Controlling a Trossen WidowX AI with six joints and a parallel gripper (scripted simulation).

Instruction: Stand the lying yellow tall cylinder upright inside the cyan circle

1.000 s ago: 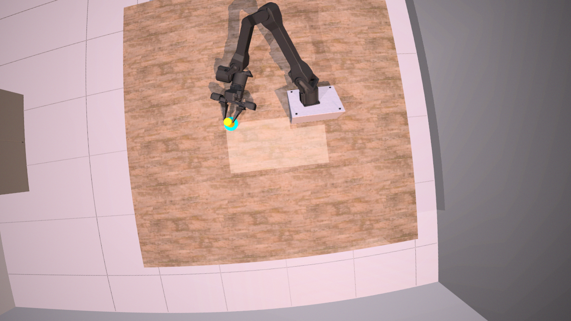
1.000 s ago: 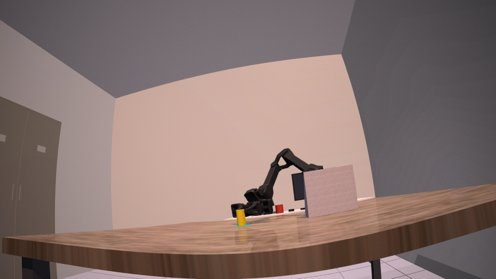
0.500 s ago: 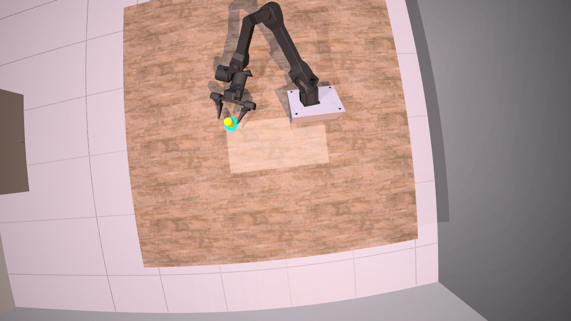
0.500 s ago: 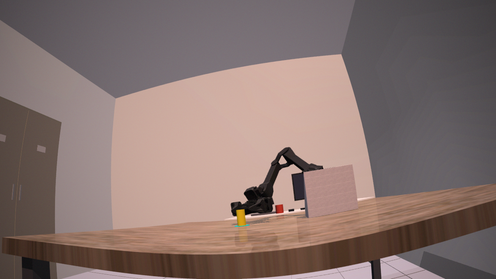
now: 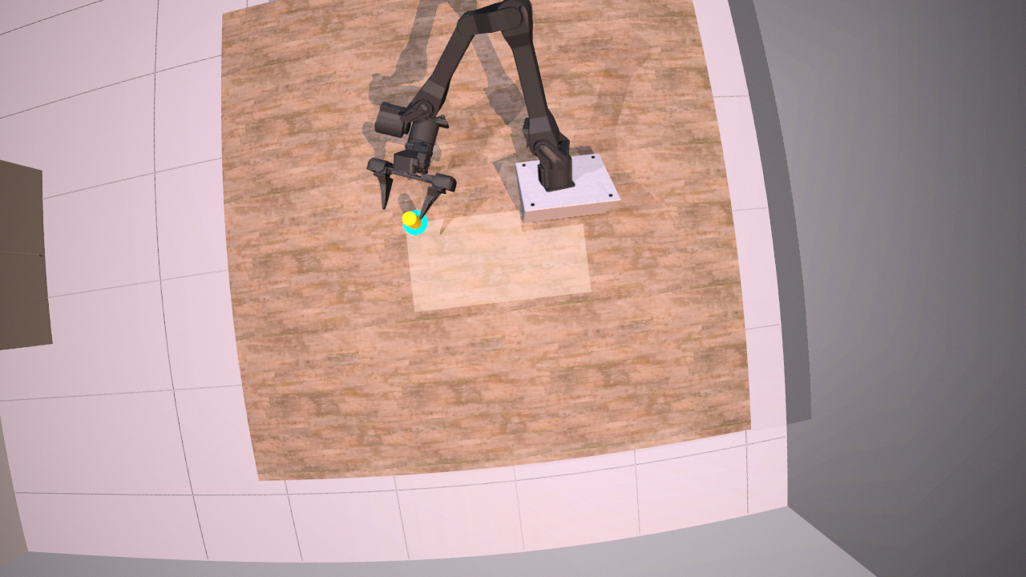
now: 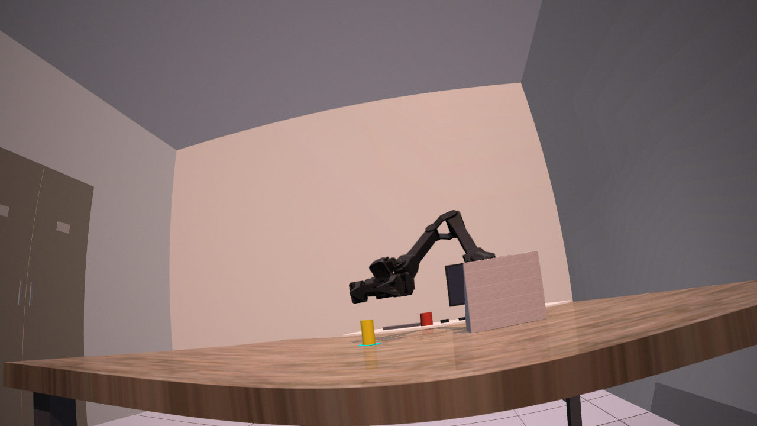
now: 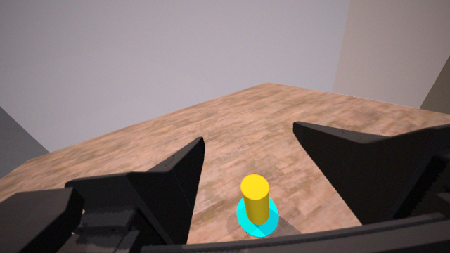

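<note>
The yellow tall cylinder (image 5: 410, 219) (image 6: 368, 332) (image 7: 256, 200) stands upright on the cyan circle (image 5: 416, 232) (image 6: 377, 344) (image 7: 260, 231). Cyan shows around its base in the wrist view, and its foot looks to be inside the circle. My gripper (image 5: 403, 212) (image 7: 247, 133) is open and empty, with its fingers wide apart. It hangs above the cylinder's top with a visible gap in the exterior view. No finger touches the cylinder.
The pale base block (image 5: 587, 186) (image 6: 505, 291) carries the arm and stands to the right of the cylinder. A red cylinder (image 6: 426, 319) and a dark screen (image 6: 455, 284) show in the background of the exterior view. The wooden table (image 5: 502, 373) (image 6: 264, 365) bears the circle.
</note>
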